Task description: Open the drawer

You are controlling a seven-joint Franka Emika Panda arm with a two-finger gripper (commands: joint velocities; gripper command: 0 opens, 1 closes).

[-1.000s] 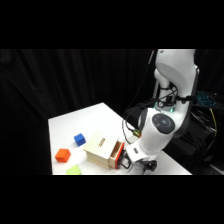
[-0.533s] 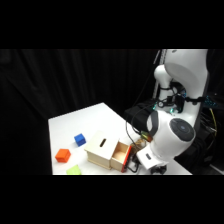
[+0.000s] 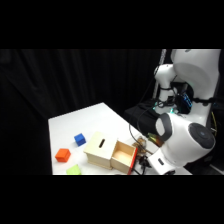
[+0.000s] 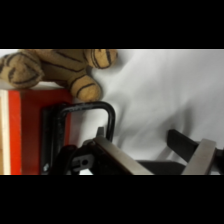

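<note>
The small wooden box (image 3: pixel 101 148) with a slot in its top stands near the table's front edge. Its drawer (image 3: pixel 123 156) is slid out to the right, reddish front edge (image 3: pixel 133 163) facing my gripper (image 3: pixel 142 163). In the wrist view the red drawer front (image 4: pixel 30 130) fills the left, with the black wire loop handle (image 4: pixel 92 107) sticking out from it. My gripper (image 4: pixel 157 159) is open, with its left finger (image 4: pixel 116 156) right at the loop and its right finger (image 4: pixel 201 154) well apart from it.
A brown striped plush toy (image 4: pixel 60 67) shows above the drawer front; it lies on the table, not inside the drawer. Blue (image 3: pixel 79 139), orange (image 3: pixel 62 155) and green (image 3: pixel 74 170) blocks lie left of the box. The white table (image 3: pixel 95 117) stretches back behind them.
The drawer has slid out of the box to the right as my gripper pulled back toward the arm's base. The box and blocks stayed put.
</note>
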